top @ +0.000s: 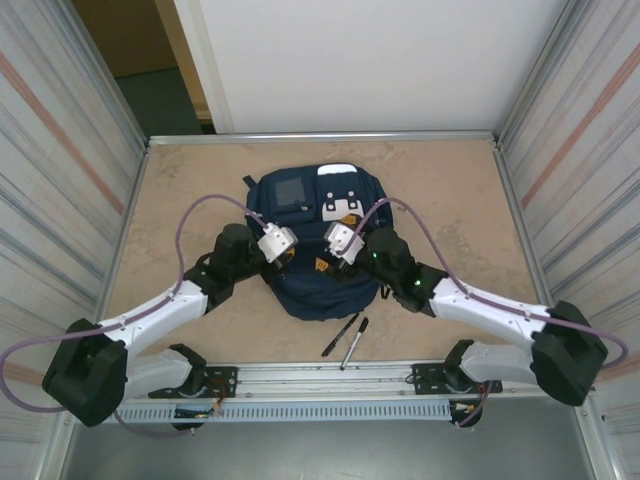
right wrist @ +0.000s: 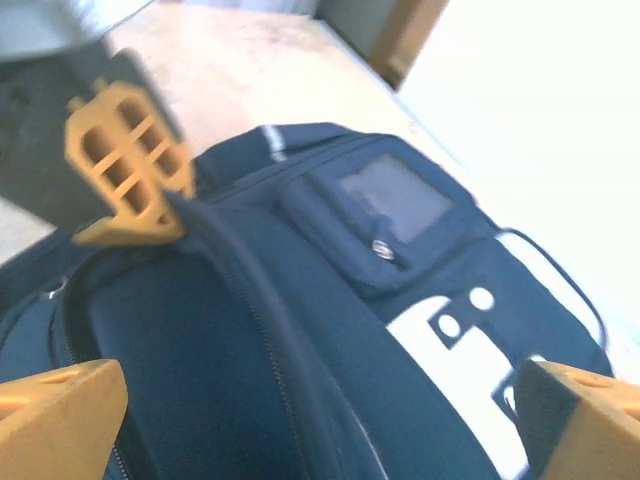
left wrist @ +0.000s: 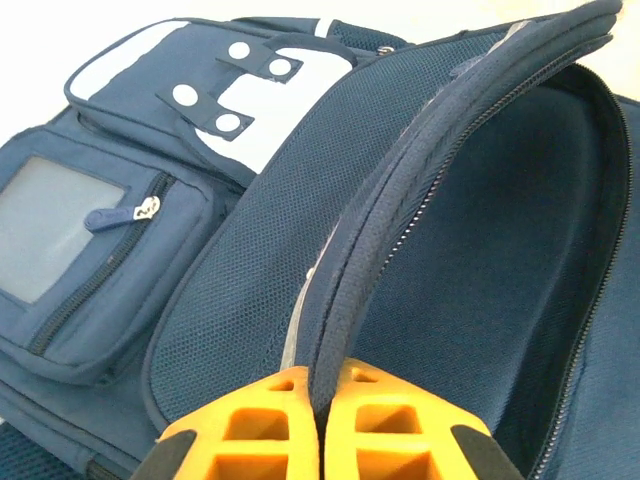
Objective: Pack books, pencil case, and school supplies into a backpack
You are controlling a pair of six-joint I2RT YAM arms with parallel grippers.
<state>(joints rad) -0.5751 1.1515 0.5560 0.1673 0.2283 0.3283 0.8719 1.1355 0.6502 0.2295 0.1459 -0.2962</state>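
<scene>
The navy backpack (top: 300, 205) lies flat at the table's middle, its main compartment unzipped. My left gripper (top: 291, 256) is shut on the edge of the opening's front flap (left wrist: 345, 290) and holds it raised; its orange fingers (right wrist: 125, 170) also show in the right wrist view. My right gripper (top: 326, 264) hovers over the open compartment (right wrist: 170, 380), open, with nothing between its fingers (right wrist: 60, 415). Inside, the compartment looks dark. A black pen and a white one with a black cap lie side by side on the table in front of the backpack. The books and the pencil case are out of view.
A metal rail (top: 330, 378) runs along the near edge between the arm bases. Corrugated walls (top: 60, 170) close in both sides of the tan table (top: 440, 190). The backpack's front pocket with a clear window (left wrist: 60, 225) faces up.
</scene>
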